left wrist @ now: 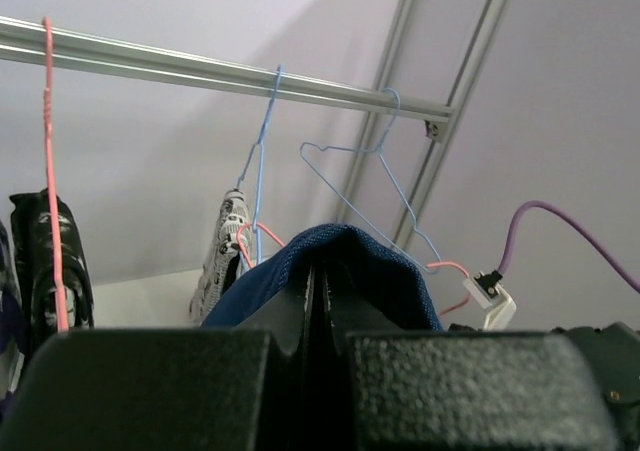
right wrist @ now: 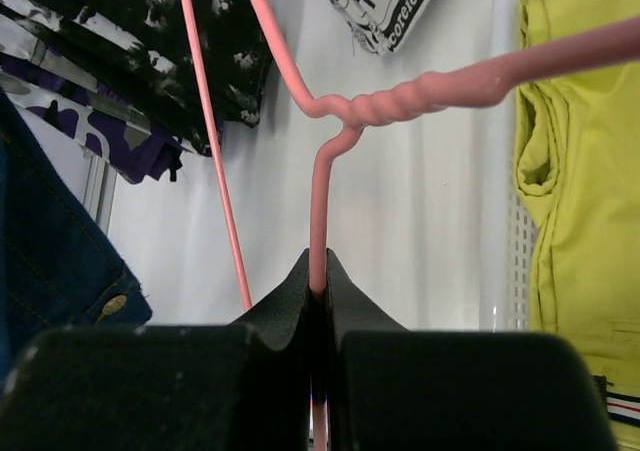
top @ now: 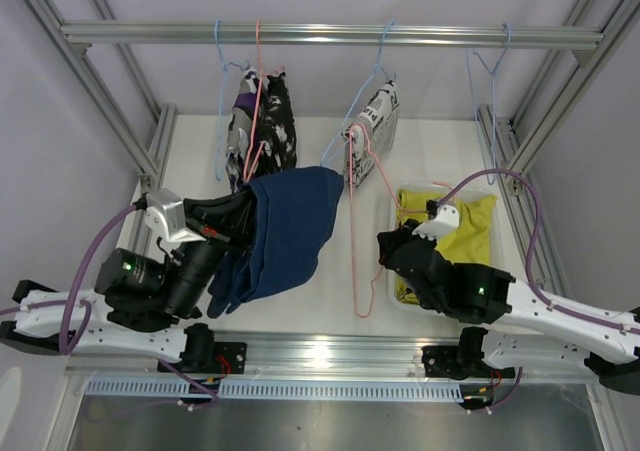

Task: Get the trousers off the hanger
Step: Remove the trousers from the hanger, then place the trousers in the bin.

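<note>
The navy trousers (top: 290, 233) drape from my left gripper (top: 246, 209), which is shut on a fold of the cloth. In the left wrist view the blue cloth (left wrist: 375, 261) arches over the closed left gripper (left wrist: 322, 271). My right gripper (top: 386, 251) is shut on the wire of a bare pink hanger (top: 352, 221) beside the navy cloth. In the right wrist view that pink hanger (right wrist: 400, 99) runs down into the closed right gripper (right wrist: 318, 286). Yellow-green trousers (top: 452, 221) lie in a white basket (top: 392, 271).
Patterned trousers (top: 266, 121) hang on a second pink hanger (top: 258, 71) from the rail (top: 330, 34), and another patterned pair (top: 376, 121) hangs on a blue hanger (top: 380, 61). An empty blue hanger (top: 490, 76) hangs at the right. Frame posts stand on both sides.
</note>
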You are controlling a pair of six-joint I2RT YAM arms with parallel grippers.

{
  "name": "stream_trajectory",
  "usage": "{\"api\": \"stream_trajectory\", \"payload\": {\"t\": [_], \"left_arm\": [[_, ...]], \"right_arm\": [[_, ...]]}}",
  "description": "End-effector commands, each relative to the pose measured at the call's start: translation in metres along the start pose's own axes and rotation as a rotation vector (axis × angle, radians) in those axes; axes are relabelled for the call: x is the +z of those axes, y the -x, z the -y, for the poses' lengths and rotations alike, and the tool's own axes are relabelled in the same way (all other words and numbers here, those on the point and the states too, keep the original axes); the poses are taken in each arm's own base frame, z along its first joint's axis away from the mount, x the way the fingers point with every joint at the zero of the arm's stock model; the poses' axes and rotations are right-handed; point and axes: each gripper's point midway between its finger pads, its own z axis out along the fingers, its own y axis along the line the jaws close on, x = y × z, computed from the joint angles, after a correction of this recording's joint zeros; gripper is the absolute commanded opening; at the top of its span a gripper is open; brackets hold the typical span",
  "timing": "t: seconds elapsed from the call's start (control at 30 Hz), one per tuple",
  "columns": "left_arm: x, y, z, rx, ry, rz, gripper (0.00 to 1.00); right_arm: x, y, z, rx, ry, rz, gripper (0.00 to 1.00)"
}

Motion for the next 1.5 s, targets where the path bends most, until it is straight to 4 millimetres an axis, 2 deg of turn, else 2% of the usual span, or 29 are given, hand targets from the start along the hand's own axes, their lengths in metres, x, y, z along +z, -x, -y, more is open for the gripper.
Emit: {"api": "stream_trajectory", "payload": {"t": [0.0, 0.03, 0.23, 0.27, 0.4, 0.57, 0.7, 0.8, 0.83, 0.9, 0.93, 1.03, 1.1, 1.13, 1.2, 1.27, 1.3, 1.37, 1.4, 1.47], "left_arm": [[-0.004, 0.011, 0.015, -0.079, -0.097, -0.03, 0.0], [-0.007, 0.012, 0.013, -0.095, -0.103, -0.033, 0.01], [-0.023, -0.012, 0.015, -0.105, -0.165, -0.108, 0.01], [-0.027, -0.016, 0.015, -0.112, -0.182, -0.118, 0.0], [-0.041, -0.032, 0.019, -0.137, -0.244, -0.168, 0.01], [-0.055, -0.066, 0.023, -0.155, -0.276, -0.24, 0.01], [-0.054, -0.086, 0.033, -0.164, -0.275, -0.267, 0.01], [-0.046, -0.089, 0.043, -0.182, -0.274, -0.252, 0.0], [-0.042, -0.099, 0.051, -0.165, -0.276, -0.264, 0.01], [-0.033, -0.096, 0.063, -0.17, -0.288, -0.243, 0.0], [-0.027, -0.104, 0.075, -0.154, -0.298, -0.256, 0.01], [-0.011, -0.091, 0.1, -0.169, -0.337, -0.221, 0.01], [0.0, -0.098, 0.119, -0.146, -0.355, -0.228, 0.0], [0.008, -0.087, 0.126, -0.161, -0.359, -0.201, 0.01], [0.019, -0.089, 0.143, -0.144, -0.378, -0.196, 0.01], [0.032, -0.065, 0.156, -0.165, -0.386, -0.147, 0.01], [0.037, -0.072, 0.163, -0.151, -0.389, -0.156, 0.0], [0.047, -0.049, 0.173, -0.168, -0.408, -0.107, 0.01], [0.05, -0.054, 0.18, -0.155, -0.415, -0.112, 0.01], [0.059, -0.031, 0.188, -0.173, -0.428, -0.07, 0.0]], "right_arm": [[-0.009, 0.02, 0.007, 0.038, 0.001, 0.045, 0.0], [-0.015, 0.027, 0.007, 0.049, 0.016, 0.055, 0.0], [-0.035, 0.062, 0.016, 0.006, 0.007, 0.106, 0.0], [-0.04, 0.077, 0.013, 0.018, 0.013, 0.13, 0.0], [-0.053, 0.105, 0.01, 0.0, 0.012, 0.169, 0.0], [-0.066, 0.137, 0.01, -0.046, -0.011, 0.22, 0.0], [-0.08, 0.172, 0.001, -0.061, -0.019, 0.269, 0.0], [-0.085, 0.183, -0.003, -0.089, -0.015, 0.277, 0.0], [-0.087, 0.187, -0.006, -0.086, -0.009, 0.276, 0.0], [-0.087, 0.188, -0.008, -0.094, -0.004, 0.269, 0.0], [-0.088, 0.188, -0.008, -0.101, -0.002, 0.266, 0.0], [-0.09, 0.191, -0.008, -0.103, 0.001, 0.265, 0.0], [-0.092, 0.193, -0.007, -0.1, 0.001, 0.267, 0.0], [-0.093, 0.194, -0.006, -0.102, 0.0, 0.268, 0.0], [-0.096, 0.198, -0.004, -0.098, 0.0, 0.272, 0.0], [-0.097, 0.2, -0.001, -0.108, -0.012, 0.276, 0.0], [-0.1, 0.203, 0.0, -0.103, -0.01, 0.28, 0.0], [-0.102, 0.207, 0.005, -0.105, -0.021, 0.29, 0.0], [-0.106, 0.21, 0.008, -0.095, -0.019, 0.297, 0.0], [-0.108, 0.213, 0.01, -0.091, -0.017, 0.306, 0.0]]}}
